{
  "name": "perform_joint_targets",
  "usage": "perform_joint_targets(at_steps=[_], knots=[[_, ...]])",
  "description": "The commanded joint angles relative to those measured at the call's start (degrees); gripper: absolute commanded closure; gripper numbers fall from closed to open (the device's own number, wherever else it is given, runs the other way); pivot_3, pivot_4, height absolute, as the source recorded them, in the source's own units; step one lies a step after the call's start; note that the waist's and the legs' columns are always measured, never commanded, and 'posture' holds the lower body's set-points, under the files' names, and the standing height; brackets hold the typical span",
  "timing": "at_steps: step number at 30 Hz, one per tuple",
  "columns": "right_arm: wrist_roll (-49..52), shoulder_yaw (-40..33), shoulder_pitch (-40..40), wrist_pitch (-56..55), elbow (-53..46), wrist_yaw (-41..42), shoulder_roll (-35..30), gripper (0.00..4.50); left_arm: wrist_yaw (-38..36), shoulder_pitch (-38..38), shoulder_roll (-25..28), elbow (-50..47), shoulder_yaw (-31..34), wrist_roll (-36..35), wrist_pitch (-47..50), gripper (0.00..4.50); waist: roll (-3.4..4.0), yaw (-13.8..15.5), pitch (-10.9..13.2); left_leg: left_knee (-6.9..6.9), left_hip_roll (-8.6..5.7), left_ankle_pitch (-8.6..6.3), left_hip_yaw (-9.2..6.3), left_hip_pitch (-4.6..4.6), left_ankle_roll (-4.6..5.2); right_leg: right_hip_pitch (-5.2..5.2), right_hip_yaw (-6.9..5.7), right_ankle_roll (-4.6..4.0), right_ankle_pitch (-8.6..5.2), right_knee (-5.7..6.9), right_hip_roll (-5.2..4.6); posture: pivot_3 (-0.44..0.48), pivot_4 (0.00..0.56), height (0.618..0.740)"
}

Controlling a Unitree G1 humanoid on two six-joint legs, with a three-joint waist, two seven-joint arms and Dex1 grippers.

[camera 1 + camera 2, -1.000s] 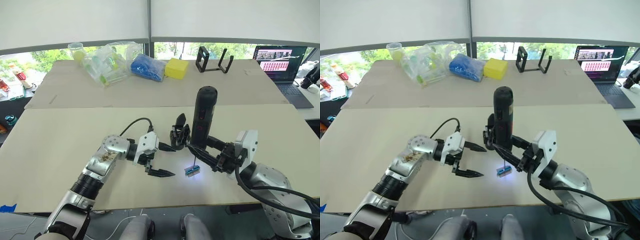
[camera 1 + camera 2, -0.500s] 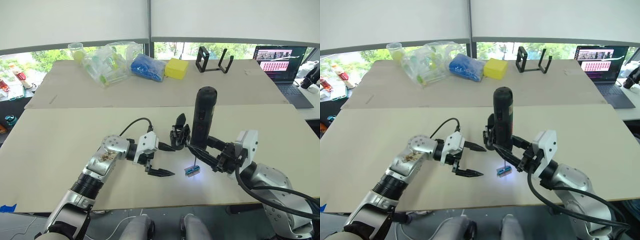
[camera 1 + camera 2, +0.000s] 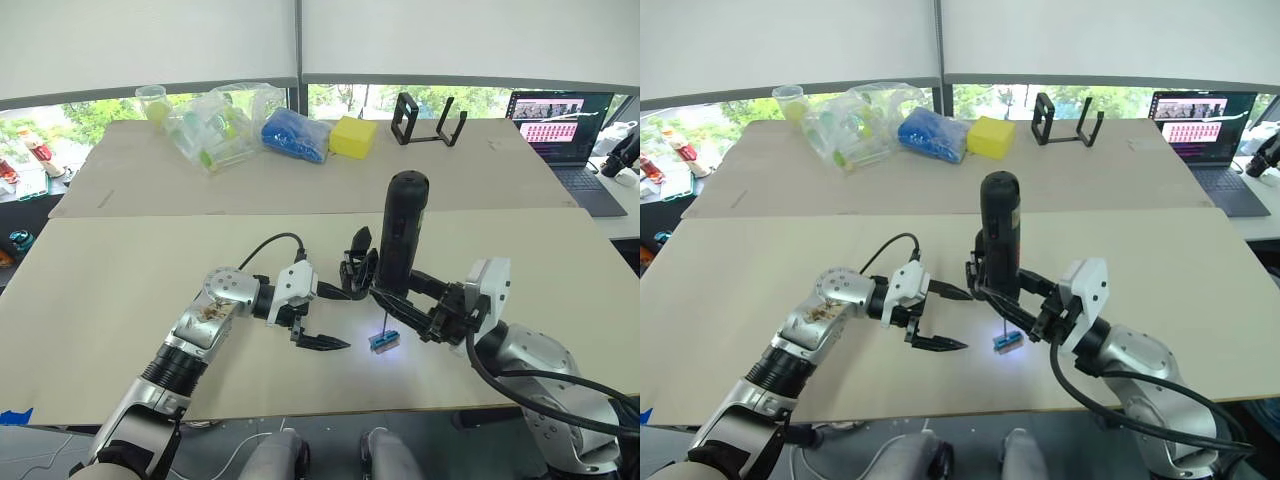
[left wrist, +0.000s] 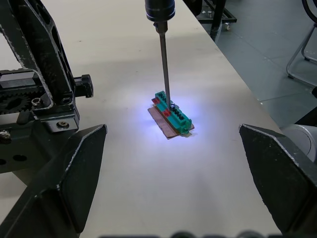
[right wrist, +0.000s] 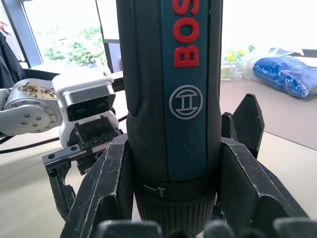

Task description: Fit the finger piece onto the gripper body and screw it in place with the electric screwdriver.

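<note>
My right gripper (image 3: 390, 298) is shut on the electric screwdriver (image 3: 400, 235), a black tool with red lettering, and holds it upright. Its thin bit (image 4: 163, 64) touches a tiny green-and-tan block (image 4: 171, 117) lit by the tip light. The gripper body (image 3: 357, 270), a black block with an upright pointed finger, stands just left of and behind the screwdriver; in the left wrist view the gripper body (image 4: 34, 94) sits beside my fingers. My left gripper (image 3: 333, 318) is open, one finger close to the body, the other over bare table. The finger piece is hidden.
At the back stand a black open-frame stand (image 3: 428, 120), a yellow block (image 3: 352, 137), a blue bag (image 3: 295, 133), a clear plastic bag (image 3: 215, 125) and a cup (image 3: 152, 100). A laptop (image 3: 560, 125) sits far right. The table's front edge (image 3: 330, 412) lies close below the grippers.
The right gripper and the screwdriver have shifted slightly to the left, with the bit still on the small block. The left gripper stays in place, open.
</note>
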Motion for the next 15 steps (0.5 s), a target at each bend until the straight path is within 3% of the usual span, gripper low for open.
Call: perform_joint_targets(at_steps=[1,15], knots=[[-0.5,-0.3,-1.4,-3.2,-0.9,0.7,0.3,2.59,0.3,-0.7,0.1,-0.7,0.7,0.0,-0.8,0.00,0.00,0.0,0.0,0.00,0.00,0.00,0.00,0.00,0.00,0.00,0.00,0.00,0.00,0.00,0.00,0.000,0.150,0.740],[0.3,-1.4,-2.3,-2.9,-1.8,0.3,0.6,2.59,0.4,-0.7,0.4,-0.6,0.7,0.0,-0.9,0.00,0.00,0.0,0.0,0.00,-0.01,0.00,0.00,0.00,0.00,-0.01,-0.01,0.00,0.00,0.01,0.01,0.000,0.150,0.740]])
